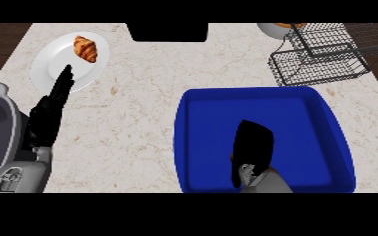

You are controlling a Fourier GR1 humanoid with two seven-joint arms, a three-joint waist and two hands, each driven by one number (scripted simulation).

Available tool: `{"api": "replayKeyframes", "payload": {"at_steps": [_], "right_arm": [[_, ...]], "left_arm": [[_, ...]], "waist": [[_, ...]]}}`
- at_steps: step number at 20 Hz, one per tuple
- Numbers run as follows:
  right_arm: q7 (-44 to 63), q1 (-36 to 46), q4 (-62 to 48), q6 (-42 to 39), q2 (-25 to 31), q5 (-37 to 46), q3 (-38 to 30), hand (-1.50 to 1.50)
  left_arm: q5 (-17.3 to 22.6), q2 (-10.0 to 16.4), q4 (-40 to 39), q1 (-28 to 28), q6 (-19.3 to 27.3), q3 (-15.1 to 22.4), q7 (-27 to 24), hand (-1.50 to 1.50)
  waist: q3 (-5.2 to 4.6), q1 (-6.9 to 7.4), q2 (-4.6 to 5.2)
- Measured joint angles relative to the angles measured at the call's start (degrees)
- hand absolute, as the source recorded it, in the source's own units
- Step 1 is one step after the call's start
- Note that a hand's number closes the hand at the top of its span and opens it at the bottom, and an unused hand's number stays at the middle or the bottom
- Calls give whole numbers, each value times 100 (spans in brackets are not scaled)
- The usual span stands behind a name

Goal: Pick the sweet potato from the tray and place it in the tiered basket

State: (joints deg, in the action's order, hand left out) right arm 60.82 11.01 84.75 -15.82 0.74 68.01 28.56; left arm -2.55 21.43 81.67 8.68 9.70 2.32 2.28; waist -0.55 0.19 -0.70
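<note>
one right robot hand (252,145) over tray (299,125); left robot hand (46,114) straight-fingered

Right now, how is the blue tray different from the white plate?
The tray is blue and boxy, with raised walls; the plate is white, round and shallow. The tray looks bigger than the plate. The plate carries a croissant, while the tray shows only the right hand over it. Both sit on the counter.
</note>
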Motion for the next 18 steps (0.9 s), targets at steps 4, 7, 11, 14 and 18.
{"api": "replayKeyframes", "payload": {"at_steps": [4, 7, 11, 14, 18], "right_arm": [[-295, 51, 200, -1, 0, -402, 188, 150], [-1111, 154, 273, -104, -28, -957, 284, 150], [-1940, 181, 670, -243, 2, -1522, 294, 150], [-2113, 245, 1210, -66, -35, -1825, 120, 150], [-2133, 423, 2046, 362, -58, -1932, -149, 150]], "left_arm": [[-64, -71, 120, -12, -17, 1, 105, 0], [-90, -91, 121, -43, -25, 20, 88, 0], [-113, -84, 75, -14, -24, -38, 81, 0], [-78, -24, 102, 20, -77, -124, 148, 0], [-89, -20, 111, 1, -103, -143, 157, 0]], "waist": [[26, 8, 37], [43, 48, 65], [51, 10, 68], [55, -18, 60], [57, -57, 47]]}}
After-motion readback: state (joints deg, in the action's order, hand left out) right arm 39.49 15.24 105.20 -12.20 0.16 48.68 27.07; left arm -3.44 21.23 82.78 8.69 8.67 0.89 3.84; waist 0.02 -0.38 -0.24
